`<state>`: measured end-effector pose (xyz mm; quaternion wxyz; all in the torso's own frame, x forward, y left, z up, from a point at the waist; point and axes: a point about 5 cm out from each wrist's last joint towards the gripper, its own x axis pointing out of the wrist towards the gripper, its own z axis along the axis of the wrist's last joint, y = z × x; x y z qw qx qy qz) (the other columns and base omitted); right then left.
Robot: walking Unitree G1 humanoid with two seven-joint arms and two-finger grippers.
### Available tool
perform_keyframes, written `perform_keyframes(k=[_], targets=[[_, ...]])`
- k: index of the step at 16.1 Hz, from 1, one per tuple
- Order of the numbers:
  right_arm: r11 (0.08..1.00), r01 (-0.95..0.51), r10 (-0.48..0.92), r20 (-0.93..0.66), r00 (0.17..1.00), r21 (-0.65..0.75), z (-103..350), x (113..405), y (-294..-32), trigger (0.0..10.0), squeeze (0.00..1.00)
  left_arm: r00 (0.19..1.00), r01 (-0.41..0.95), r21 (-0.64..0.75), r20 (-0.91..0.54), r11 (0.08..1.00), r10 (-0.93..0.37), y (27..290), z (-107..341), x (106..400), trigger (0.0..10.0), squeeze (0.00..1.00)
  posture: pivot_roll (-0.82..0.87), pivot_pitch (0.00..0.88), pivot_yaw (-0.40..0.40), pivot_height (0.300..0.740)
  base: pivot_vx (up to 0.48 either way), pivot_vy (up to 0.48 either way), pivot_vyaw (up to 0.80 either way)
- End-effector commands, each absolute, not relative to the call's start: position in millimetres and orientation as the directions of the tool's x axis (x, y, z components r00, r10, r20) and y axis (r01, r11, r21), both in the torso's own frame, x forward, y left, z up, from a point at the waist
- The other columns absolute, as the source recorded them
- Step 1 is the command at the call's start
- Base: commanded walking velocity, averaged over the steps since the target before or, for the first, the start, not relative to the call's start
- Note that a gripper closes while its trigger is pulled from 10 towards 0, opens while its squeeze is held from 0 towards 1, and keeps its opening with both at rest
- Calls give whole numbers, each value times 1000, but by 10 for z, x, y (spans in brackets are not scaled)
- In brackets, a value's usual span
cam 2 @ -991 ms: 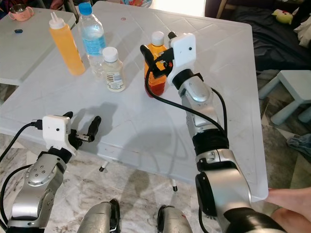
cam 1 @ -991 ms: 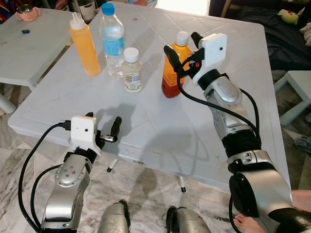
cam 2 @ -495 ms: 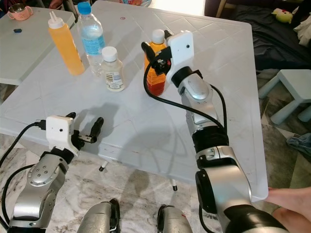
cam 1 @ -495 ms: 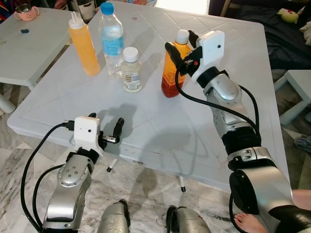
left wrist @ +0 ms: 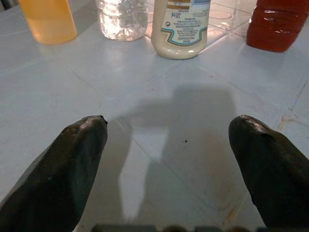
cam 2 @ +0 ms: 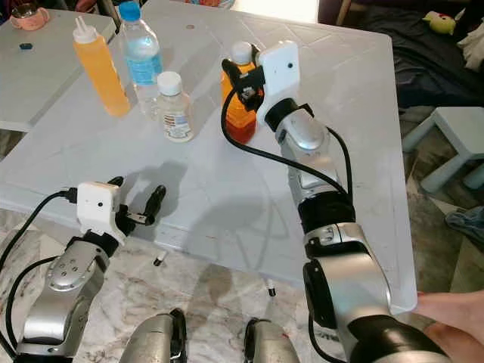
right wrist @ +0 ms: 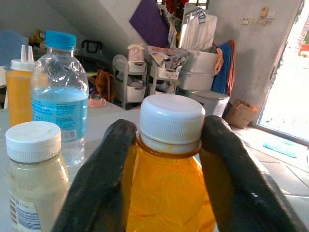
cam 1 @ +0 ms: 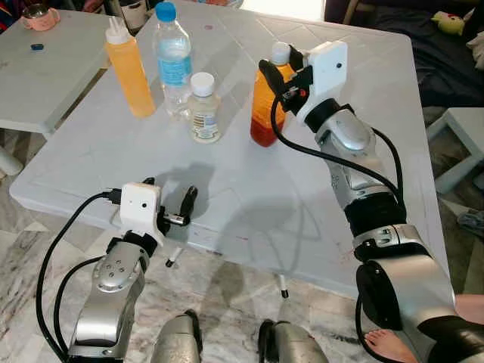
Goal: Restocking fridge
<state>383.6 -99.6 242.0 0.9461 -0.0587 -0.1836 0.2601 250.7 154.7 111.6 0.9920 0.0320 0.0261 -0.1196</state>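
Note:
An orange juice bottle [cam 1: 263,113] with a white cap stands mid-table on the white table [cam 1: 249,204]. My right gripper [cam 1: 279,65] is shut on its shoulders just below the cap; in the right wrist view both black fingers [right wrist: 101,169] press against the bottle [right wrist: 169,198]. To its left stand a small cream jar [cam 1: 203,110], a blue-capped water bottle [cam 1: 174,60] and an orange squeeze bottle [cam 1: 128,68]. My left gripper [cam 1: 168,198] hovers open over the table's near edge, holding nothing.
A second white table [cam 1: 45,76] with a pink cup [cam 1: 35,15] stands at the far left. A white stool [cam 1: 461,136] sits to the right. A person's bare foot [cam 1: 386,346] is on the marble floor at the bottom right.
My right gripper has settled around the juice bottle's neck and nudged it slightly away from me. My left arm has crept a little to the right along the table's edge.

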Motion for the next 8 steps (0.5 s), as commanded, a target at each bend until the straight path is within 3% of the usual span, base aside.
perform_keyframes(k=[1, 8], targets=[[854, -476, 520, 303, 799, -209, 2449, 3847, -982, 0, 0, 966, 247, 66, -89, 967, -241, 1538, 1064, 2489, 10000, 0, 98, 169, -14, 740, 0, 0, 0], [859, -466, 507, 241, 827, -211, 2363, 3805, -1015, 0, 0, 965, 248, 70, -107, 966, -240, 1534, 1032, 2515, 10000, 0, 90, 159, -22, 740, 0, 0, 0]])
